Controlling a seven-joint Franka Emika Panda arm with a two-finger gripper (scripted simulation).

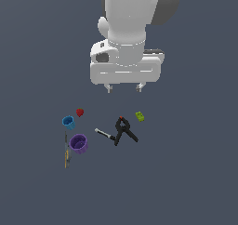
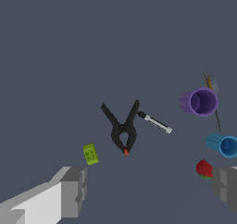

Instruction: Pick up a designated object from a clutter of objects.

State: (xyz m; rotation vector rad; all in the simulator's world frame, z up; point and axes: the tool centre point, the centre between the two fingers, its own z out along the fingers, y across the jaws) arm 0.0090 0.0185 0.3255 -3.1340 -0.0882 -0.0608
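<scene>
While our gripper (image 1: 124, 87) hangs wide open above the clutter, gripping nothing, the lime-green block (image 1: 139, 116) lies just beside the black clamp (image 1: 123, 130), below one fingertip (image 2: 74, 190).

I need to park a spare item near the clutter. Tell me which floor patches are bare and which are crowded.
Bare: the wide floor on the exterior view's right of the green block and black clamp, and everything in front of the purple cup. Crowded: the strawberry, blue cup, purple cup and pencil-like stick bunch together. The open gripper hangs above.
</scene>
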